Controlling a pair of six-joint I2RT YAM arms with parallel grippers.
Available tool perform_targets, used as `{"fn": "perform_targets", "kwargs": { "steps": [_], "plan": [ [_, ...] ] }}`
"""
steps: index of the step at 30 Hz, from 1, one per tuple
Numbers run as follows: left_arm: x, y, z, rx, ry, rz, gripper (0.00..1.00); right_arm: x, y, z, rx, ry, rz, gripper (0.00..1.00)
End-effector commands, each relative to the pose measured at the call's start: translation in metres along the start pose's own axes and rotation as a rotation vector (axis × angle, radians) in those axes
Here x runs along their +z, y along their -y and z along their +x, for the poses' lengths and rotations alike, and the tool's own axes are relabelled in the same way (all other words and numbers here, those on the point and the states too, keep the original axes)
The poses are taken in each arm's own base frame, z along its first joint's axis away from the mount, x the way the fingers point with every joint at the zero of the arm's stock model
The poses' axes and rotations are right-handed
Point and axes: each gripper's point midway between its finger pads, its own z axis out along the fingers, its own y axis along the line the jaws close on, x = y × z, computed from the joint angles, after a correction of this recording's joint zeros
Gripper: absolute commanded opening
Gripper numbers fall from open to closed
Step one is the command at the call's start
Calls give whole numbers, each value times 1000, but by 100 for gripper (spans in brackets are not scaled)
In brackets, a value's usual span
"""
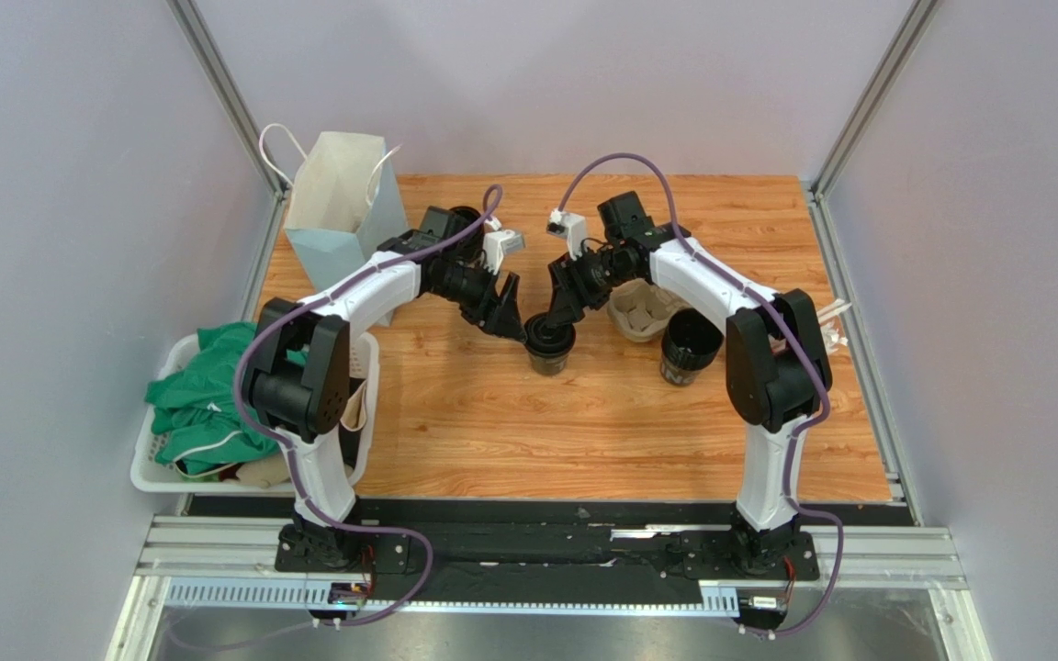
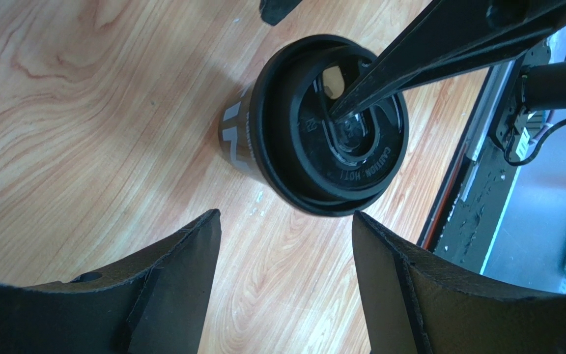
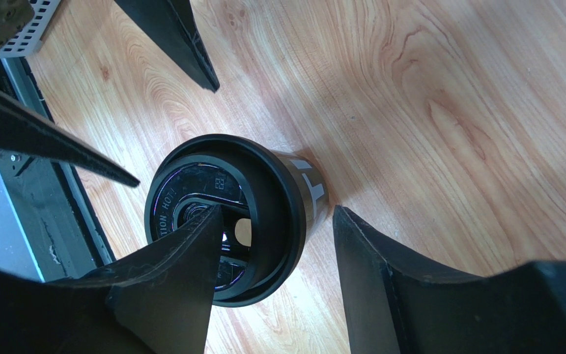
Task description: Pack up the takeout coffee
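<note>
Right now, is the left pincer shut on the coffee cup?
No, the left pincer is open, its fingers spread over bare wooden table, the black coffee cup standing beyond their tips.

The surface (image 1: 493, 427) is pale wood, smooth, with wavy grain and a soft shine. The coffee cup (image 1: 549, 344) has a black plastic lid (image 2: 352, 173), smooth and a little shiny, with raised letters. The fingers (image 2: 175, 280) of the left tool (image 2: 286, 217) are dull black and a bit grainy. The bag (image 1: 342, 207) is paper. Crumpled green cloth (image 1: 204, 393) lies in a white plastic basket (image 1: 151, 479).
</note>
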Motion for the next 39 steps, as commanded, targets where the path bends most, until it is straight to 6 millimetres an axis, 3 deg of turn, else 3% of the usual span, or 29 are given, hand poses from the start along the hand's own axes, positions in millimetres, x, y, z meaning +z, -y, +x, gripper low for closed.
{"fn": "perform_targets", "kwargs": {
  "steps": [1, 8, 12, 19, 39],
  "plan": [
    [-7, 21, -24, 71, 62, 1, 74, 10, 37, 36, -6, -118, 175, 58],
    [6, 35, -18, 95, 26, 28, 74, 11, 38, 47, 1, -131, 189, 58],
    [9, 33, -13, 99, 9, 9, 74, 10, 38, 47, -10, -124, 200, 58],
    [12, 20, -6, 95, -16, -68, 72, 10, 34, 50, -27, -127, 216, 58],
    [34, -16, 40, 57, -174, -223, 68, 15, 40, 73, -43, -170, 290, 58]
  ]
}}
